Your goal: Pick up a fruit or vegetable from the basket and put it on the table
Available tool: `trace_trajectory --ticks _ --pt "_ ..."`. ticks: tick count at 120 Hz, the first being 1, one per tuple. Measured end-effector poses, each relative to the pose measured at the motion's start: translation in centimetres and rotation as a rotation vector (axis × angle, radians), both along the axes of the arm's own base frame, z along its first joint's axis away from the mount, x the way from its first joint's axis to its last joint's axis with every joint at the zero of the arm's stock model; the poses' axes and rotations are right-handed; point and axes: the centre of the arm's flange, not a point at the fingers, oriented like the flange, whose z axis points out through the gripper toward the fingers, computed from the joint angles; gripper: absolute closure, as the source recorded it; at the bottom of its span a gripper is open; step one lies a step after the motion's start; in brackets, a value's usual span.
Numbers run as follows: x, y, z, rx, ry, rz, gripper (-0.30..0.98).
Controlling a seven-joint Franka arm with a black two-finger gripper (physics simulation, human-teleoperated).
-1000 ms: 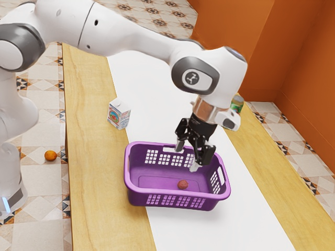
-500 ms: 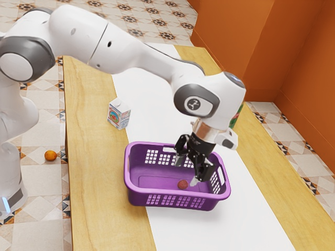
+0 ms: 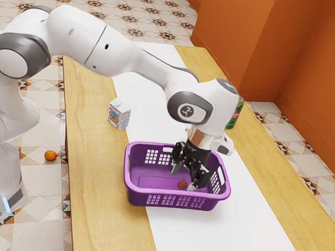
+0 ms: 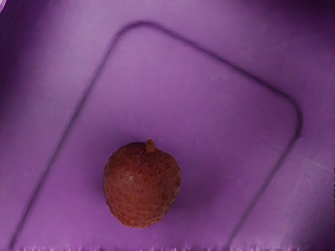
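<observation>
Beneath our gripper (image 3: 183, 177), a reddish fruit (image 4: 142, 185) in the basket (image 3: 137, 197)
Our fingers (image 3: 175, 168) stand wide apart, holding nothing

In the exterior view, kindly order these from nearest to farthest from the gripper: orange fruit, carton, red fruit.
1. Red fruit: inside the basket, by the gripper.
2. Carton: on the table, toward the exterior view's left.
3. Orange fruit: on the floor, farther toward that side.

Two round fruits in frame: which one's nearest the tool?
The reddish-brown fruit inside the purple basket, just by the open tool. The other, an orange fruit, lies away from it on the tiled floor.
</observation>
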Motion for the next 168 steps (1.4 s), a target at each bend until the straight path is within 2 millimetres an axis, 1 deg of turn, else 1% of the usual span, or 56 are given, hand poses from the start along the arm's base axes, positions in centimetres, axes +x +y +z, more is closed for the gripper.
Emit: trace_trajectory --ticks 25,34,75,118,139,168 --pt "0.1 0.1 -0.1 -0.001 -0.015 0.002 0.13" --pt "0.0 0.2 -0.4 0.001 -0.012 0.002 0.14" --pt "0.2 0.7 -1.0 0.039 -0.03 -0.016 0.17" --pt "0.4 0.4 -1.4 0.06 -0.05 -0.038 0.22" --pt "0.2 -0.2 -1.6 0.061 -0.051 -0.051 0.25" --pt "0.3 -0.2 -2.0 0.066 -0.05 -0.054 0.3"
